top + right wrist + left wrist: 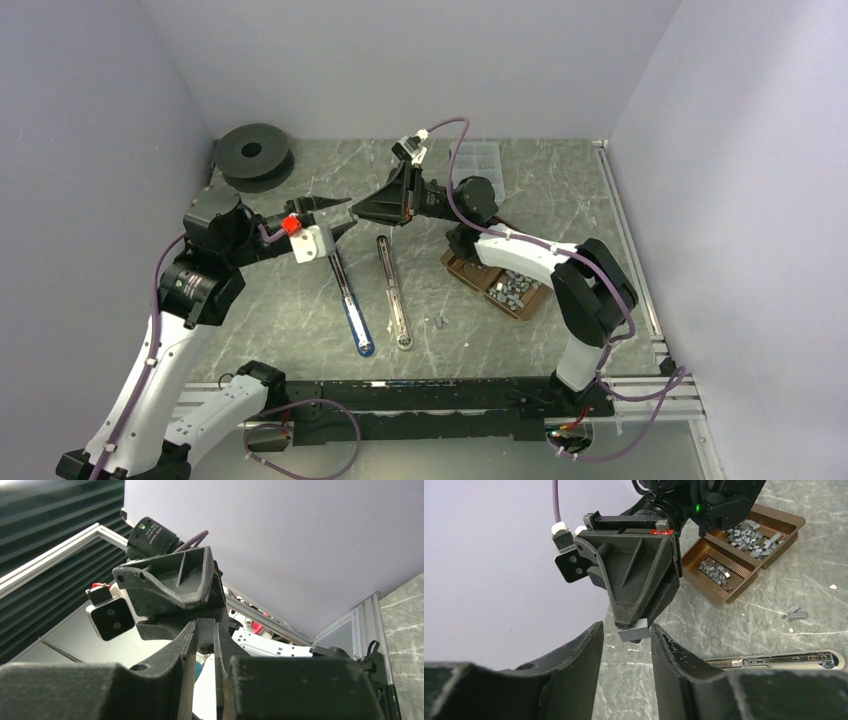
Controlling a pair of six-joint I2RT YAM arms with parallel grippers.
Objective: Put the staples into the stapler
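1. Right now we are pinching one staple strip at the very tips of the right gripper. Its jaws are closed on the strip, and part of the strip is jutting past them, leaving something for the other arm to take.
2. We are holding the left gripper nose to nose with it, jaws parted, one finger on each side of the strip. We judge that they are not yet gripping.
3. Both are hanging in mid-air rather than down at the tabletop, which looks like a handover. Probably we are turning the strip into an attitude that suits the magazine.
4. Below them the stapler is lying opened out flat, apparently so that a strip can be lowered straight in. A blue-tipped bar is lying beside it.
5. Further right, the other staples are sitting in a brown tray. A few loose ones are lying between the tray and the stapler.
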